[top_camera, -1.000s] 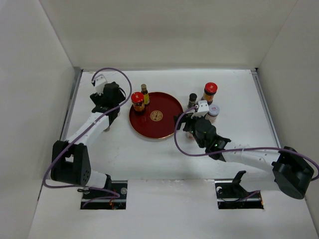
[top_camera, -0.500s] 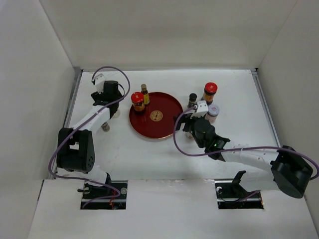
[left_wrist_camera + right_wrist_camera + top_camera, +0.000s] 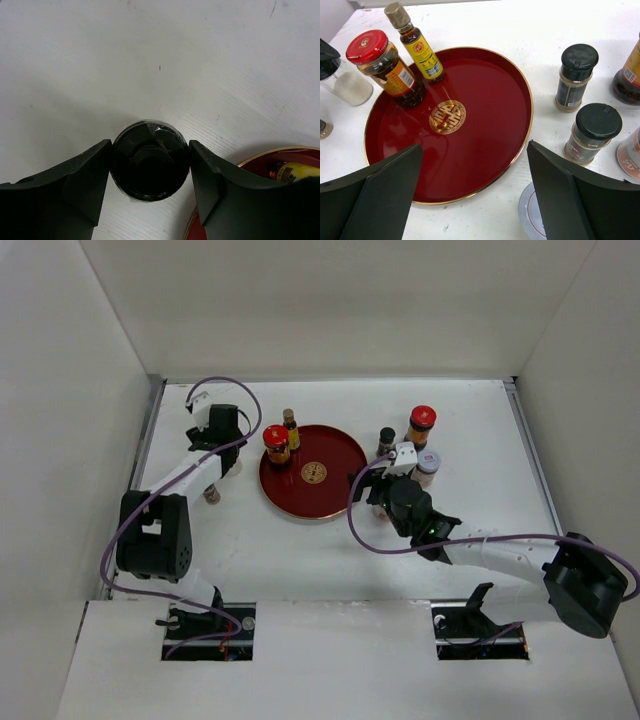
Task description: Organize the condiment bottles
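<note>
Top view first: the left hand (image 3: 216, 432) is stretched out to the far-left part of the table (image 3: 300, 550), just beside the red tray (image 3: 330, 492). A red-capped jar (image 3: 276, 443) and a slim yellow-labelled bottle (image 3: 291, 428) are already stood together on the tray's left side, so the tray looks to be used as the collecting spot. Off to the tray's right, a second red-capped jar (image 3: 421, 425), a dark-capped bottle (image 3: 386, 440) and a white-lidded jar (image 3: 428, 465) are left on the bare table. The right hand (image 3: 372, 488) is parked near them.

Left wrist view: a black-capped bottle (image 3: 150, 167) is seen from straight above, upright on the table. It's clamped between the fingers (image 3: 85, 190), with the pads pressed against either side of the cap. It's probably gripped up there so it can be lifted clean over the tray rim, which shows just to the right.

Right wrist view: the right hand (image 3: 472, 150) is spread wide with nothing in it, hung over the tray's near edge. A nearer dark-capped bottle (image 3: 592, 132) is stood just off its right finger and would be the easy next pick. About a third of the job looks done.
</note>
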{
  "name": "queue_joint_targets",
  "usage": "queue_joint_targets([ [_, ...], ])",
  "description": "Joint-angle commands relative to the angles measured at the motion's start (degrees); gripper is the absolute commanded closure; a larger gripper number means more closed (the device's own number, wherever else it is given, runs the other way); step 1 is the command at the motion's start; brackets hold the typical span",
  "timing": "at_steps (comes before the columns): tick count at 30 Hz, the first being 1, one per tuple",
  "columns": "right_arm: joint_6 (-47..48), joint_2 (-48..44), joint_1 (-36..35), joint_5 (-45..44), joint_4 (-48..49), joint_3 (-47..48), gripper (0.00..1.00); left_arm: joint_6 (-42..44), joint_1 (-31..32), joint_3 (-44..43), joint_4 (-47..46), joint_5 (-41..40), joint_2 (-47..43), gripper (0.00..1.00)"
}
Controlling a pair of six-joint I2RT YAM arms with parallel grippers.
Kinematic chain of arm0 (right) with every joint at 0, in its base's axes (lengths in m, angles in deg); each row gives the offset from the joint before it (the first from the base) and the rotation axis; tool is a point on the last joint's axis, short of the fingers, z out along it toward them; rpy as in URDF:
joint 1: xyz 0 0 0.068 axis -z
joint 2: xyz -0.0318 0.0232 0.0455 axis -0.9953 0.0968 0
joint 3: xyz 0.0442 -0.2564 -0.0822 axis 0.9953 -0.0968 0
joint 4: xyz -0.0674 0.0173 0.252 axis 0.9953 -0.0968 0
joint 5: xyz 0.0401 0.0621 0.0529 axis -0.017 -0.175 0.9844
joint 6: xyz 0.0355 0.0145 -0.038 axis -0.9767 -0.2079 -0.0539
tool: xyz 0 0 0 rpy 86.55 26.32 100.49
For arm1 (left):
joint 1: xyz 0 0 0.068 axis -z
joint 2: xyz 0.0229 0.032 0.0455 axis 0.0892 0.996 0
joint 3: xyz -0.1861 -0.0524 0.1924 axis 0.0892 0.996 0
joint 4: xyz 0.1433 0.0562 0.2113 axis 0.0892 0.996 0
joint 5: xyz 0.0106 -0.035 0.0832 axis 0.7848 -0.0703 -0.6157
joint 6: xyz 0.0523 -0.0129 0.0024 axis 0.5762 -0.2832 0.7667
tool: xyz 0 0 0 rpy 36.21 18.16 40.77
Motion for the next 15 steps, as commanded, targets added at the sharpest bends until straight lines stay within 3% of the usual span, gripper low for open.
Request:
queue_joint_targets([
  [1,0.67,-0.07,-0.28,0.31,3.13,1.93,0.08,-1.34,-0.08,-1.36,-2.50,0.71,-6.49,0.64],
  [15,0.67,-0.16,-0.28,0.22,3.04,1.93,0.08,2.34,11.16,1.36,-1.36,-0.95,-28.47,0.64],
])
